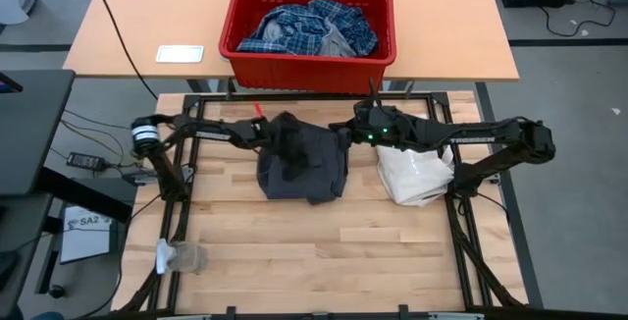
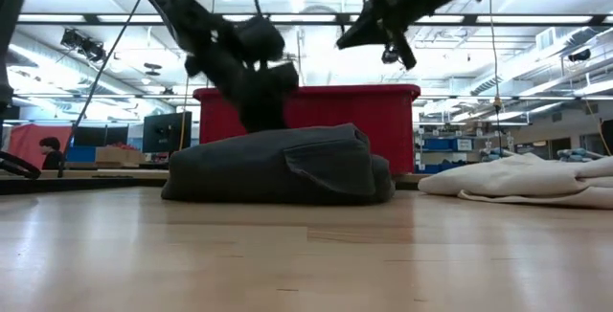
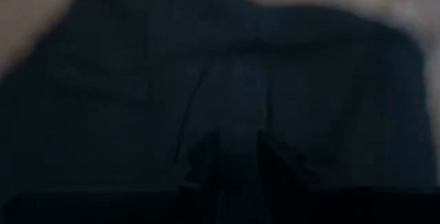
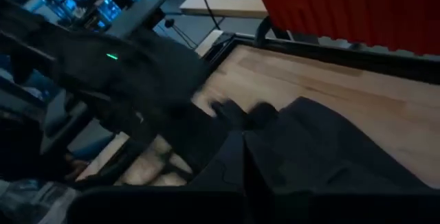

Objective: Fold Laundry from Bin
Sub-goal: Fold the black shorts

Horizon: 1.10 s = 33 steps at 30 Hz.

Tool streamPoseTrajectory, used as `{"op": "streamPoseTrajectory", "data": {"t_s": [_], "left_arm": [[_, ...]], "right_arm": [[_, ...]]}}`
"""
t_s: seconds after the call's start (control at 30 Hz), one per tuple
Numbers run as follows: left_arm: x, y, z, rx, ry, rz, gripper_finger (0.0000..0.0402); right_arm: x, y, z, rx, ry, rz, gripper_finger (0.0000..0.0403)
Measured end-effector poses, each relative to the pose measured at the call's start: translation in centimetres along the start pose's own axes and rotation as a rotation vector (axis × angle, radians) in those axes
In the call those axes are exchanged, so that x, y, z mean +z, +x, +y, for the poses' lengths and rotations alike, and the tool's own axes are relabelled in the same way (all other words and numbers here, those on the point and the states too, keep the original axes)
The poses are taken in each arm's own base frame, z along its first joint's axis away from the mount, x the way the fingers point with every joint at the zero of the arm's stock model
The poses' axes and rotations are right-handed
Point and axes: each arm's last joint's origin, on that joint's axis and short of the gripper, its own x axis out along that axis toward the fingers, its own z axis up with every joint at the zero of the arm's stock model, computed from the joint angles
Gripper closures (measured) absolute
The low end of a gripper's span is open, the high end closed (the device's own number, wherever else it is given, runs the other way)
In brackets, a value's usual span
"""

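A dark grey garment (image 1: 302, 168) lies bunched on the wooden table's middle, its underside flat on the boards (image 2: 278, 173). My left gripper (image 1: 285, 135) comes in from the table's left and is closing on the garment's far top part (image 2: 257, 101). My right gripper (image 1: 343, 129) hangs shut with nothing in it, high above the garment's right side (image 2: 350, 36). The red bin (image 1: 306, 14) stands beyond the table's far edge, and the blue-and-white plaid shirt (image 1: 304, 27) lies heaped inside it. My left gripper is closing on a raised ridge of the garment's cloth (image 3: 237, 138) between its two fingers, on the garment's far top. The fingers slant down from the table's left side. The cloth is not yet drawn up at the fingers (image 2: 261, 116); it stays on the table.
A white fabric bag (image 1: 417, 175) lies right of the garment, under my right arm. A small light grey piece (image 1: 183, 256) sits near the table's front left corner. A white card (image 1: 180, 54) lies on the far desk. Bare boards stretch along the near half.
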Motion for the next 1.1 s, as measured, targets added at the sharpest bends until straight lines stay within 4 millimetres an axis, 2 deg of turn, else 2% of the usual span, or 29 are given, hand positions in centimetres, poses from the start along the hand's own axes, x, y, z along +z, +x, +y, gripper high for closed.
{"op": "streamPoseTrajectory", "data": {"t_s": [0.13,0.3,0.43,0.63,0.87,1.1], "left_arm": [[-1.4,1.2,1.0,0.051,-0.064,0.102,0.0323],[-2.7,0.6,3.0,0.139,-0.216,0.199,0.0338],[-3.9,-0.9,4.7,0.173,-0.304,0.296,0.0350],[-4.9,-3.6,7.2,0.223,-0.360,0.349,0.0361],[-6.5,-6.7,10.1,0.277,-0.408,0.402,0.0363],[-8.4,-8.7,11.8,0.287,-0.538,0.480,0.0363]], "right_arm": [[0.2,-0.9,1.1,-0.017,-0.032,0.026,0.0401],[-1.5,-1.3,2.1,-0.042,-0.034,0.089,0.0401],[-2.9,-1.4,2.5,-0.066,-0.038,0.142,0.0401],[-3.9,-1.9,3.0,-0.071,-0.044,0.188,0.0400],[-4.4,-2.2,3.6,-0.051,-0.054,0.188,0.0400],[-4.5,-2.2,3.7,-0.028,-0.050,0.215,0.0400]]}}
